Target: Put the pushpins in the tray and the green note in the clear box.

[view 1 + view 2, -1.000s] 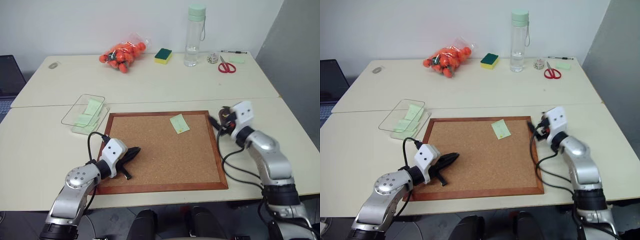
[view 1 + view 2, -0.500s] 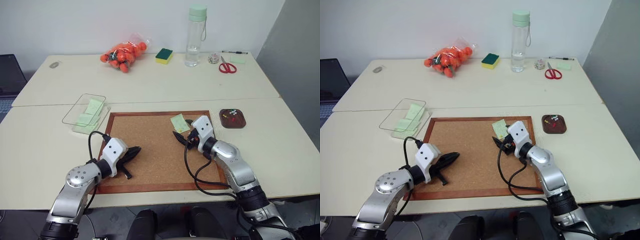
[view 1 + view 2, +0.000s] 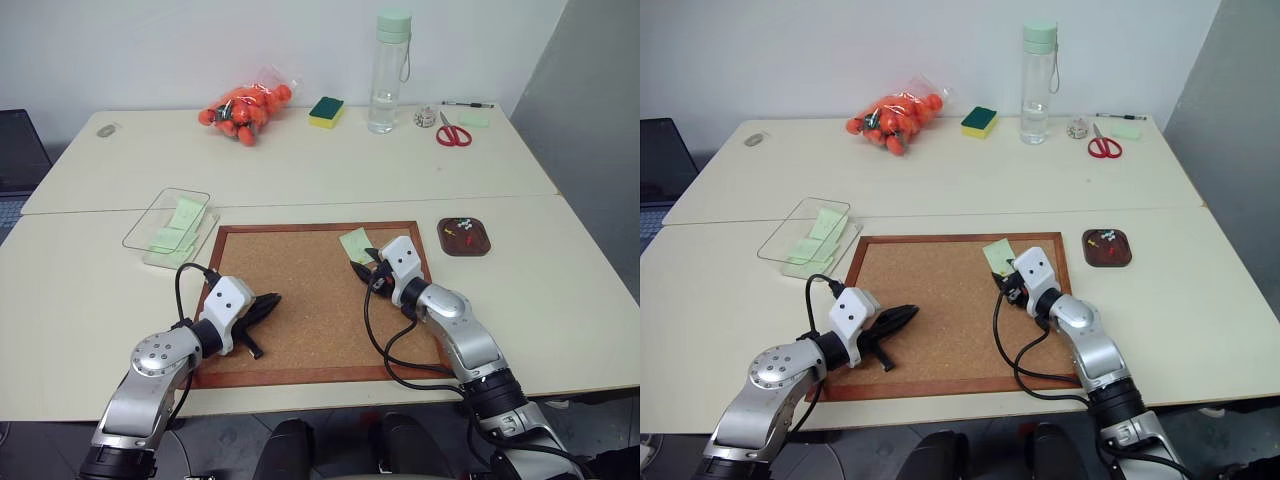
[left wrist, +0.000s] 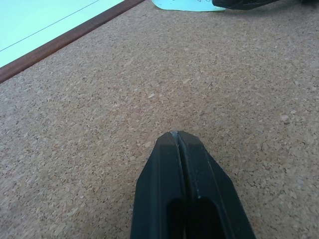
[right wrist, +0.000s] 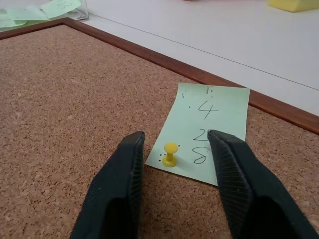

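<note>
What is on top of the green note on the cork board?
A yellow pushpin stands in the green note, beside handwritten numbers. The right gripper has a finger on each side of the pin. Its point is hidden in the paper.

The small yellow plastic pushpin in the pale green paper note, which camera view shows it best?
The right wrist view: the small yellow plastic pushpin stands close up between the right gripper's open fingers. In the head views it is too small to tell on the pale green paper note.

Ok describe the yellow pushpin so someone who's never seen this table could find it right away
Find the framed cork board at the table's near edge. One pale green note with handwritten numbers lies near its far edge. The yellow pushpin stands in that note; the other pushpins lie in the brown tray.
</note>
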